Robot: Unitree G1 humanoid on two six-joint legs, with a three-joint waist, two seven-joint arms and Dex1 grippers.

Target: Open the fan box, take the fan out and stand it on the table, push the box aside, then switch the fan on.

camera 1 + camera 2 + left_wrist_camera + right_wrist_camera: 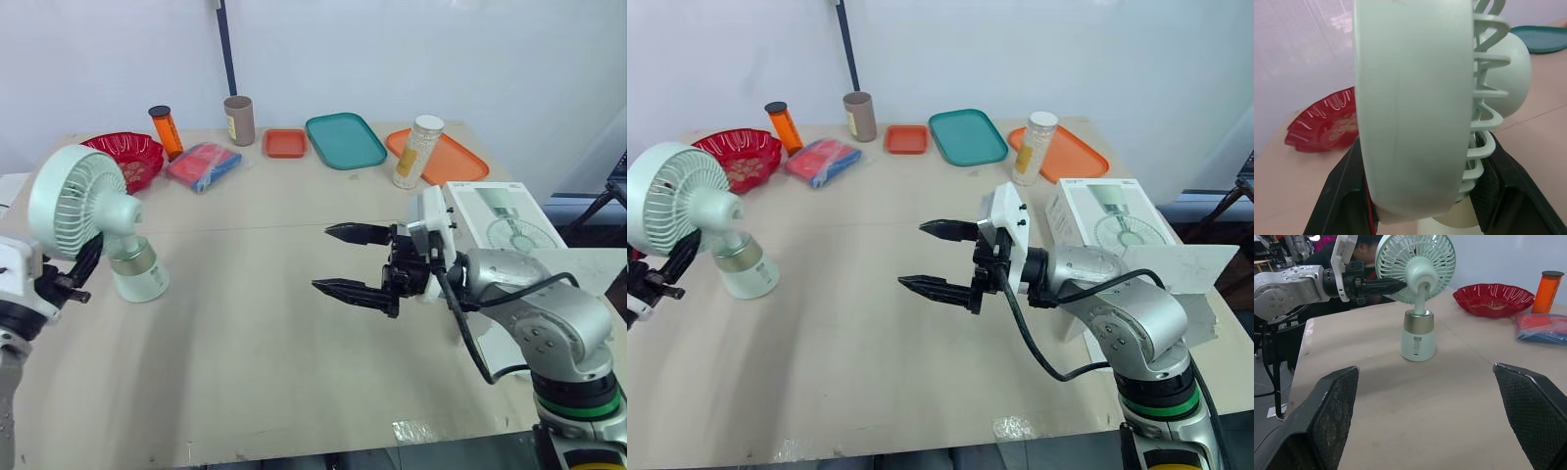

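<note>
Steadying the fan (93, 211) upright near the left edge of the desk (265, 372), the left claw (78, 269) pinches its head; the right claw (323, 258) hovers wide open, empty, probably free for the switch, box (500, 215) behind it

The pale green plastic fan (76, 201) looks smooth and matt, its collar (1418, 321) satin metal. The beige wooden tabletop (245, 352) is matt.

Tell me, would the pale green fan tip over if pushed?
Probably tippy: the pale green plastic fan carries a wide round head on a thin neck over a small base. It looks light, and the thin grille slats may flex.
</note>
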